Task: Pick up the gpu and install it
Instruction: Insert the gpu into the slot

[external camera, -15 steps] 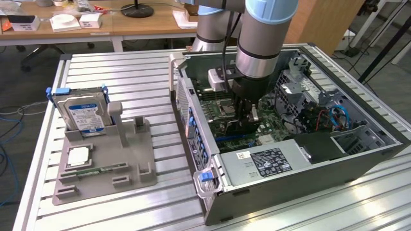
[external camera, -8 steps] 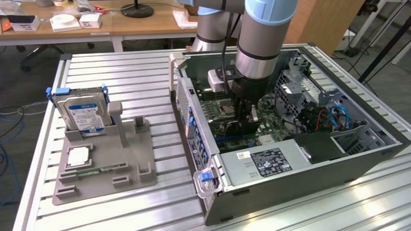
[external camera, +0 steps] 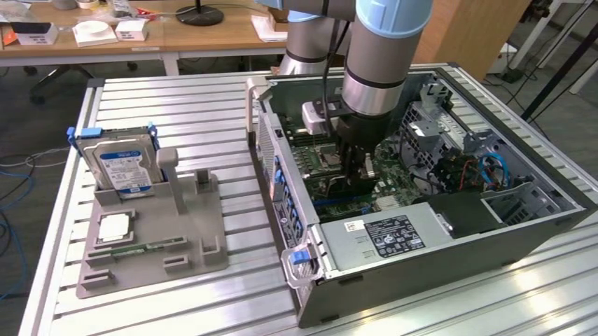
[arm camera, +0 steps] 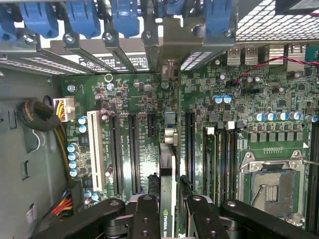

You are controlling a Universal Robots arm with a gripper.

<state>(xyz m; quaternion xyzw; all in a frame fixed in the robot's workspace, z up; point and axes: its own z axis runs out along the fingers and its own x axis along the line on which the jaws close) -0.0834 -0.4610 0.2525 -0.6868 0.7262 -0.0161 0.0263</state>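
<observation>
gripper [arm camera: 168, 209]: fingers closed edge-on around the gpu [arm camera: 168, 184], lower centre of the wrist frame | gpu: upright, held over the motherboard [arm camera: 124, 99] slots | exterior view: arm reaching down into the open computer case [external camera: 449, 241], centre frame; hard drive [external camera: 122, 164] upright in the grey holder [external camera: 154, 241], left

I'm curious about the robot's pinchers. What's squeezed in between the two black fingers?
The gpu, a thin card seen edge-on, sits between the gripper's fingers over the motherboard slots, as the wrist view shows.

Gpu [arm camera: 168, 199] edge-on, mostly hidden
</observation>
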